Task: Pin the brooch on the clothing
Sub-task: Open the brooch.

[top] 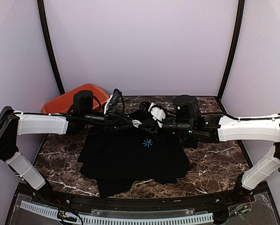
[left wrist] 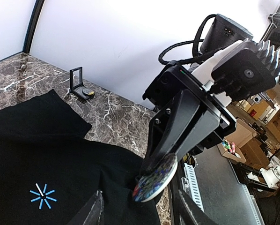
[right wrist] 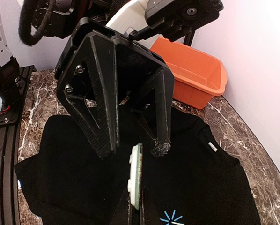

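Hovering over clothing, right gripper pinching brooch

You have soft, even overhead light in every view, with no hard shadows on the table. The black T-shirt reads as a near-flat dark mass, and its folds barely show. In your left wrist view the wall blows out to white, and the brooch, close to the lens, looks slightly soft. The frame posts bow at the top view's edges.
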`<state>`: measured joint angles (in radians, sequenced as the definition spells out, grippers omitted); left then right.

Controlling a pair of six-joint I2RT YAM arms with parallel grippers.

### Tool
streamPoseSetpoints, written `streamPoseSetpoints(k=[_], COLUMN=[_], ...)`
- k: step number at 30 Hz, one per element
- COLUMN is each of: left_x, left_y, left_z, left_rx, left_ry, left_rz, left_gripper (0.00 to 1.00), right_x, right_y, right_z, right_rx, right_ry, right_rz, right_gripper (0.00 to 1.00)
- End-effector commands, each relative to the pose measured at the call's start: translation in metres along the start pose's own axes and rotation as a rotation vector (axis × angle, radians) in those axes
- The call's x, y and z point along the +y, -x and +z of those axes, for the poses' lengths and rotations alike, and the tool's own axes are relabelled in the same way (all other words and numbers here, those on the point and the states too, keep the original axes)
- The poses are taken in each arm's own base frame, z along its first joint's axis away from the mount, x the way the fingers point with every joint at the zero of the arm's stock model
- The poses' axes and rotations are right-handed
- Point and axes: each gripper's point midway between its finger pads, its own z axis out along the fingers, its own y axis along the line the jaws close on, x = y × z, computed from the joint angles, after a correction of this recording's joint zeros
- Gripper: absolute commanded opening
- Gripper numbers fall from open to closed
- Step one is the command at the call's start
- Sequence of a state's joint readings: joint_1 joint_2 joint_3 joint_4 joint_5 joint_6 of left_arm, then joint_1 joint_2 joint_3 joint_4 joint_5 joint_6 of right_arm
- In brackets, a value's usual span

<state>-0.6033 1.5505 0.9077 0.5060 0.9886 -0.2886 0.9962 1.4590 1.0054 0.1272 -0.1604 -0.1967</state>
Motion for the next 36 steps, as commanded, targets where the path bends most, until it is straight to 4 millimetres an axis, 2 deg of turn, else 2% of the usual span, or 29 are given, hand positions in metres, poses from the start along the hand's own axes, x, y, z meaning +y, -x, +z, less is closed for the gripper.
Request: streamPoseSetpoints(k=[1,7,14,20,28,36], left_x=[-0.009,-0.007,-0.006,-0.005,-0.002,0.001], left_y=[0.004,0.002,0.002,0.001,0.000,0.000], left_z=[-0.004,-0.003,-0.002,-0.001,-0.002,-0.002], left_rx=[-0.013,-0.008,-0.007,-0.003,0.004,0.009], left_ry=[-0.031,-0.027,-0.024,-0.024,-0.003,0.024], left_rz=[0.016,0.008,0.004,-0.001,0.001,0.007], left_gripper=[0.49,0.44,0.42,0.31,0.26,0.13], right_x=[0.004,0.004,0.004,0.003,0.003,0.014], right_y=[0.017,0.015,0.013,0.015,0.022,0.037], right_z=[0.003,0.006,0.010,0.010,0.010,0.011], right_rx=[-0.039,-0.030,-0.017,-0.021,-0.027,-0.064], right_ry=[0.019,0.017,0.010,0.004,0.008,0.080], right_rz=[-0.001,0.000,-0.003,0.003,0.029,0.095], right_gripper=[0.00,0.00,0.00,0.00,0.00,0.00])
